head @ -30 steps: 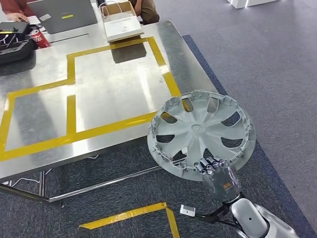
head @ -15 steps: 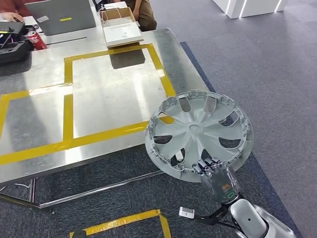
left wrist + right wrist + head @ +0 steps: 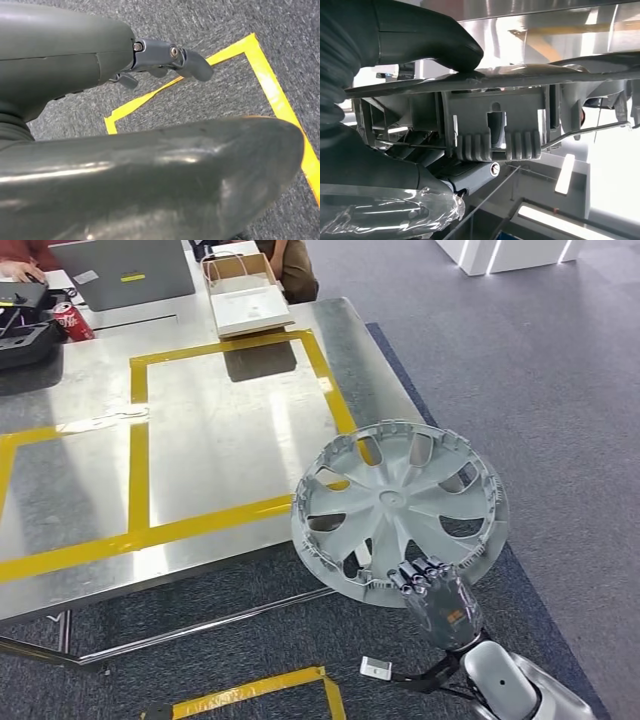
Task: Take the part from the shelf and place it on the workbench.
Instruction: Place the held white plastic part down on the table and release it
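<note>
A grey wheel cover [image 3: 398,512] with curved spokes hangs level in the air, inner side up, over the near right corner of the steel workbench [image 3: 90,450]. My right hand [image 3: 439,598] grips its near rim with the fingers on top and the thumb beneath. In the right wrist view the thumb [image 3: 433,42] presses on one face of the wheel cover's rim [image 3: 493,125] and the fingers [image 3: 369,165] wrap the other. My left hand [image 3: 166,55] hangs over the carpet with its fingers apart and nothing in it.
Yellow tape [image 3: 140,440] marks rectangles on the bench top. At the far edge sit a flat white box [image 3: 249,305], a laptop [image 3: 124,270], a red can [image 3: 72,318] and a black case [image 3: 26,335]. A person [image 3: 290,265] sits behind the bench. Yellow tape [image 3: 249,692] crosses the carpet.
The whole view has shifted a little, so the camera has moved. The wheel cover, still in my right hand, now reaches slightly further left over the bench corner.
</note>
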Tool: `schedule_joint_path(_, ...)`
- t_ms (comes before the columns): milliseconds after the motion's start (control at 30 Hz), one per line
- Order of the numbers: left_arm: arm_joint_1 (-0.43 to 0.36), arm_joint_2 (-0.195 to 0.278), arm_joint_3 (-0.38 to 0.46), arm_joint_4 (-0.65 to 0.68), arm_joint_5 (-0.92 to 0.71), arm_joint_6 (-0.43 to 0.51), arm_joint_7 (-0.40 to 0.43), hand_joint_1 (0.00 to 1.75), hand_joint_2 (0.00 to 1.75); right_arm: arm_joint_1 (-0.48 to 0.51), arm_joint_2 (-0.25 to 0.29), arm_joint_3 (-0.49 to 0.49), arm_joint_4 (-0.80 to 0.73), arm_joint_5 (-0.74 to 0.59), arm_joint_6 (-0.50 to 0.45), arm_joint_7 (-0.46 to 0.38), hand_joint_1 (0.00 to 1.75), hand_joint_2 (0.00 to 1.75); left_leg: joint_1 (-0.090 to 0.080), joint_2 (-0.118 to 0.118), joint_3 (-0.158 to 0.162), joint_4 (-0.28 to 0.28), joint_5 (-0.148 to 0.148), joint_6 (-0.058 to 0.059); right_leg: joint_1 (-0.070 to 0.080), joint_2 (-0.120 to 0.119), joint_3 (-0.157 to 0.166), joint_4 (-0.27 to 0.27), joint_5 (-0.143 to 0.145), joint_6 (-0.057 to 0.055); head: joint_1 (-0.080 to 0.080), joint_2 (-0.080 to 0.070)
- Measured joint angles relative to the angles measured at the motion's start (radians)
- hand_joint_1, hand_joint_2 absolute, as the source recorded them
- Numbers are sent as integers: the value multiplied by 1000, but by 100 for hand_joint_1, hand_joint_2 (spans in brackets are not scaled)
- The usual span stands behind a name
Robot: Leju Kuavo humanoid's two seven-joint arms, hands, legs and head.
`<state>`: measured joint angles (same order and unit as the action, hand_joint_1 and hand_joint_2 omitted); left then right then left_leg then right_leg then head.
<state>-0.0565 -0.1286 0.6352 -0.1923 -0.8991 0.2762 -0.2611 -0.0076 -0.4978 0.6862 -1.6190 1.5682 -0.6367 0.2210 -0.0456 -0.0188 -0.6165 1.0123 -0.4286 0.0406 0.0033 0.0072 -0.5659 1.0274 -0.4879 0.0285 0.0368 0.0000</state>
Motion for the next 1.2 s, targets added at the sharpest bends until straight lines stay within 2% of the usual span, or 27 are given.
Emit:
schedule_joint_path(67,-1,0,1,-1,0,2,1,0,0,2,3,-2,0,0,0,0,175,175,1,1,-15,38,-26,-16,-11,-2,11,-10,0,-5,-7,0)
schedule_joint_path(100,-1,0,1,-1,0,3,2,0,0,3,5,-3,0,0,0,0,175,175,6,2,-39,85,-49,-26,-15,-3,17,-12,-2,-7,-11,0)
schedule_joint_path(167,0,-1,2,-1,0,3,4,0,0,6,7,-5,0,0,0,0,175,175,21,2,-111,215,-98,-45,-22,-4,24,-14,-8,-7,-16,0)
schedule_joint_path(200,1,-1,2,-1,0,4,5,0,0,8,8,-6,0,0,0,0,175,175,29,3,-141,261,-104,-52,-26,-4,29,-14,-13,-5,-16,0)
schedule_joint_path(233,2,0,3,-1,0,4,6,0,0,10,9,-6,0,0,0,0,175,175,36,3,-156,275,-91,-59,-30,-3,36,-14,-19,-1,-16,0)
schedule_joint_path(267,3,0,4,-1,0,4,8,0,0,12,10,-6,0,0,0,0,175,175,42,4,-151,249,-57,-65,-35,-3,45,-14,-27,5,-15,0)
schedule_joint_path(333,5,0,6,-1,0,6,11,0,0,14,11,-7,0,0,0,0,175,175,52,6,-97,125,24,-77,-44,-1,64,-15,-44,20,-17,0)
schedule_joint_path(367,4,-1,6,0,0,8,12,0,0,14,12,-8,0,0,0,-1,175,175,53,7,-68,64,43,-78,-46,0,71,-16,-53,29,-21,0)
schedule_joint_path(400,4,-2,7,0,0,9,14,0,0,14,12,-10,0,0,0,-1,175,175,53,9,-48,26,45,-75,-45,0,75,-20,-60,36,-23,0)
schedule_joint_path(433,3,-3,7,0,0,10,15,0,0,14,13,-12,0,0,-1,-2,175,175,52,9,-38,9,35,-67,-43,1,82,-25,-63,43,-26,0)
schedule_joint_path(533,4,-1,8,0,0,15,16,0,0,16,15,-16,0,0,-1,-4,175,175,52,10,-23,2,17,-37,-44,-2,102,-30,-67,57,-25,0)
schedule_joint_path(567,4,0,8,0,-1,18,17,0,0,17,15,-16,0,0,-1,-5,175,175,52,10,-16,1,13,-29,-43,-3,88,-3,-75,58,-24,0)
schedule_joint_path(600,5,1,9,0,-1,23,17,0,0,19,16,-16,0,0,-1,-6,175,175,52,8,-9,0,9,-22,-42,-4,58,48,-90,58,-22,0)
schedule_joint_path(667,4,1,9,0,-3,29,16,0,0,23,18,-16,0,0,-2,-6,175,175,45,7,-1,0,-3,-10,-34,-5,-31,182,-133,53,-19,0)
schedule_joint_path(700,6,1,9,0,-4,30,15,0,0,26,19,-16,0,0,-2,-6,175,175,41,6,4,1,-9,-7,-29,-5,-70,229,-147,49,-17,0)
schedule_joint_path(733,7,1,9,0,-5,31,14,0,0,31,21,-16,0,0,-2,-6,175,175,37,4,12,1,-15,-4,-24,-5,-95,244,-142,43,-17,0)
schedule_joint_path(767,9,1,9,0,-6,32,13,0,0,36,23,-17,1,0,-2,-6,175,175,32,3,22,1,-22,-1,-19,-4,-102,224,-115,35,-17,0)
schedule_joint_path(833,11,1,9,0,-8,34,13,0,0,43,25,-17,1,0,-2,-9,175,175,24,0,44,0,-36,1,-7,-5,-77,115,-25,14,-18,0)
schedule_joint_path(867,10,1,9,0,-8,35,12,0,0,46,27,-18,1,0,-3,-13,175,175,22,0,51,0,-41,0,-1,-6,-62,61,3,5,-20,0)
schedule_joint_path(900,9,1,9,0,-9,37,12,0,0,50,31,-21,0,0,-6,-18,175,175,21,0,54,-1,-45,-2,4,-7,-49,27,17,-1,-23,0)
schedule_joint_path(933,8,1,9,0,-10,39,12,0,0,56,38,-26,0,0,-11,-25,175,175,22,0,56,-1,-47,-6,7,-6,-43,13,17,-4,-25,0)
schedule_joint_path(1000,8,2,9,0,-12,41,9,0,0,72,56,-44,-3,-6,-19,-40,175,175,22,0,55,-1,-45,-9,8,-3,-34,3,26,3,-27,0)
schedule_joint_path(1067,8,2,10,0,-17,41,2,0,0,80,74,-64,-5,-21,-21,-61,175,175,21,1,55,-3,-40,-6,7,-1,-33,-2,34,10,-28,0)
schedule_joint_path(1200,1,2,9,0,-34,36,-10,0,0,58,96,-105,-1,-48,-17,-116,175,175,22,1,57,-18,-41,-6,7,1,-37,-2,33,7,-29,0)
